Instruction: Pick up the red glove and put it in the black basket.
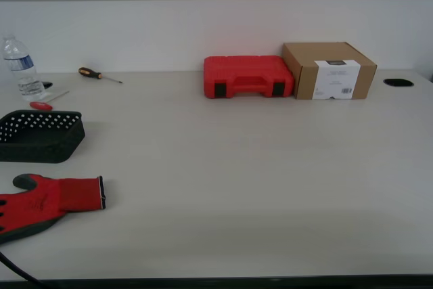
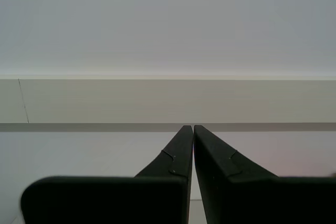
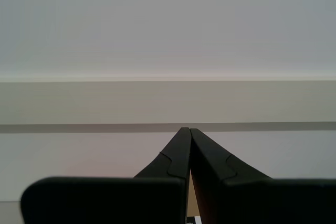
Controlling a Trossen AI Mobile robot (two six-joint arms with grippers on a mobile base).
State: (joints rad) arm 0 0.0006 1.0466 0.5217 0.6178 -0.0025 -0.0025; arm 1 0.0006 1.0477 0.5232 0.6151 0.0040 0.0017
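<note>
At the near edge of the table (image 1: 257, 187), on the exterior view's left, the red glove (image 1: 51, 201) lies flat with its black-edged cuff pointing toward the table's middle and its dark fingers running off the frame; the black basket (image 1: 40, 135) sits just beyond it, a little farther back, apart from it. Your first gripper (image 2: 190, 129) and your second gripper (image 3: 186, 130) are both raised and aimed at the wall, fingertips pressed together, holding nothing, and neither shows in the exterior view. Judging from this, you should open whichever arm reaches that side before descending, come down over the knit back of the glove near the cuff, and pinch fabric, not table. Lift well clear so that the dangling fingers pass over the basket's rim.
</note>
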